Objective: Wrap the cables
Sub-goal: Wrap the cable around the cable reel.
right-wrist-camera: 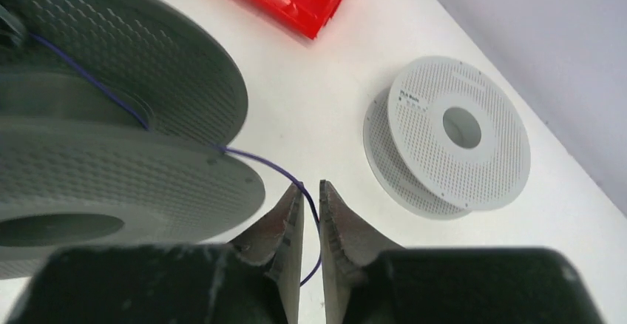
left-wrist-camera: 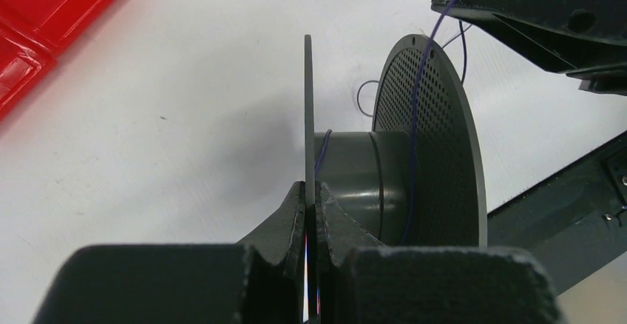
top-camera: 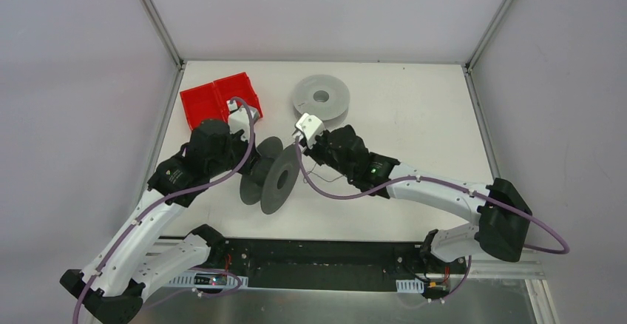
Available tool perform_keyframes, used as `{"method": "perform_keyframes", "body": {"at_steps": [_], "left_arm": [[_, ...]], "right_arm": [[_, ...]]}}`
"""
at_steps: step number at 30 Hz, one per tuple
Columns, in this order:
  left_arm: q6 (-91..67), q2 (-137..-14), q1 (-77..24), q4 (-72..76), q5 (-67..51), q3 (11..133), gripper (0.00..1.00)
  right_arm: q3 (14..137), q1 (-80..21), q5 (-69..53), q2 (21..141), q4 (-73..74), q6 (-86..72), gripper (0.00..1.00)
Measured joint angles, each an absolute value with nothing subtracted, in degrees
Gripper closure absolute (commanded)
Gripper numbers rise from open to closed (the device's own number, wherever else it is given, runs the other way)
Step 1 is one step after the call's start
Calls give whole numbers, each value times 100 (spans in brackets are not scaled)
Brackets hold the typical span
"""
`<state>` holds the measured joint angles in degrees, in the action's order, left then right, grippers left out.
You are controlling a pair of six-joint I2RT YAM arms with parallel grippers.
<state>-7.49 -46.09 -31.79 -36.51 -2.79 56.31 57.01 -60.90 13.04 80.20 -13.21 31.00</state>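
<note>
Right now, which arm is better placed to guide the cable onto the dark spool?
Probably the right: the cable runs between the right gripper's slightly parted fingers, beside the dark spool. The left gripper is shut on that spool's flange.

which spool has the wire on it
The dark grey plastic spool, upright in the left pincer, with thin dark wire across it; the pale grey spool lies flat.

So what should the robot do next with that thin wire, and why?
Probably shut the right gripper on the cable and carry it round the dark grey spool. Its jaws stand slightly apart with the cable loose between them, the left gripper clamps the spool's flange, and little cable is wound yet.
</note>
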Motion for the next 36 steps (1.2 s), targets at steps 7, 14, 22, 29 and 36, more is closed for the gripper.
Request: {"method": "perform_keyframes", "body": {"at_steps": [7, 14, 22, 29, 36], "left_arm": [[-928, -4609, -3179, -3892, -303, 6042, 100], [-1260, -4604, -3179, -3911, -395, 6410, 100], [-1573, -4595, -3177, -4088, -143, 6650, 100], [-1787, -4512, -3177, -4119, 207, 6796, 100], [-2237, -4486, -3177, -4141, 355, 6919, 100]], "right_arm": [[5015, -5817, 847, 7762, -1542, 2624, 81], [4558, -5804, 309, 7762, -1953, 2143, 78], [3870, -5791, 36, 7612, -2626, 1747, 67], [2862, -5719, -204, 6853, -3308, 1557, 46], [2093, -5714, -1122, 7043, -4862, 2036, 39]]}}
